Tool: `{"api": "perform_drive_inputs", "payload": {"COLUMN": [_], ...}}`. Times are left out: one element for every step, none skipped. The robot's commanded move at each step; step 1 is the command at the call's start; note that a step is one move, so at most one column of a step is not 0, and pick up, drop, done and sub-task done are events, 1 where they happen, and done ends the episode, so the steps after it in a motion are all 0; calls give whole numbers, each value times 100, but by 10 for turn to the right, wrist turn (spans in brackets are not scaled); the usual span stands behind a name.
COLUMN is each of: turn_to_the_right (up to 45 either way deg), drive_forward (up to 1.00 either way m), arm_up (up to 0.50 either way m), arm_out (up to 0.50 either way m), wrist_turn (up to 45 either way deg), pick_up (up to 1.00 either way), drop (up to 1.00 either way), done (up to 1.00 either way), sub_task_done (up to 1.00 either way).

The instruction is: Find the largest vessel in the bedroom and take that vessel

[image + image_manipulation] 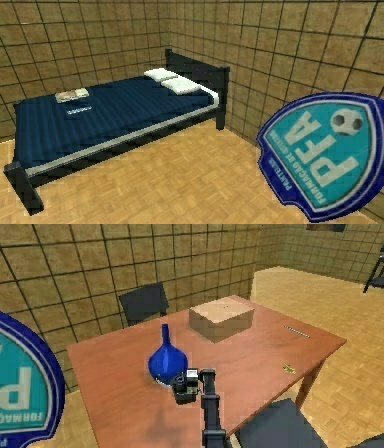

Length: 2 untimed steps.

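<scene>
While upright, vase point(165, 362) near tool point(181, 384).

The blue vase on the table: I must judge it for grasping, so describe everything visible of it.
The blue vase is glossy, like glazed ceramic, with a round squat body tapering into a thin tall neck. It stands upright on the reddish wooden table, left of a cardboard box and apart from it. The hand sits at its lower right in the picture; whether they touch cannot be told.
</scene>
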Motion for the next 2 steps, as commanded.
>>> {"api": "perform_drive_inputs", "payload": {"turn_to_the_right": [0, 0], "drive_forward": [0, 0], "arm_up": [0, 10], "arm_out": [0, 0], "wrist_turn": [0, 0], "pick_up": [100, 0], "drop": [0, 0], "done": [0, 0], "sub_task_done": [0, 0]}}
